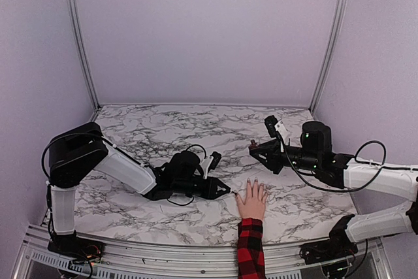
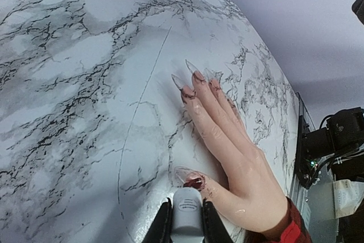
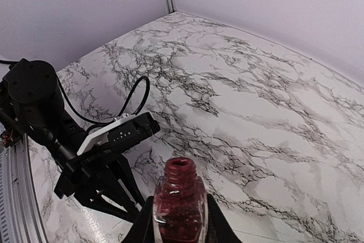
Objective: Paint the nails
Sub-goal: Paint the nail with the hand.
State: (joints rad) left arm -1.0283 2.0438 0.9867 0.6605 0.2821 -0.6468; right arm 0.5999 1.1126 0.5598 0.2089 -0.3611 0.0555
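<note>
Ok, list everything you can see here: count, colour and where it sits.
table: one, white marble with black veins, under everything
hand: one, pale, flat on the table's near edge
sleeve: one, red-and-black plaid, at the wrist
nails: at least four show, long clear tips with dark red polish, on the fingertips
polish bottle: one, glittery red, open, in the right tool
brush cap: one, pale grey, in the left tool, at the thumb nail
left tool: one, black, shut on the brush cap, beside the thumb
right tool: one, black, shut on the polish bottle, beyond the fingertips
</note>
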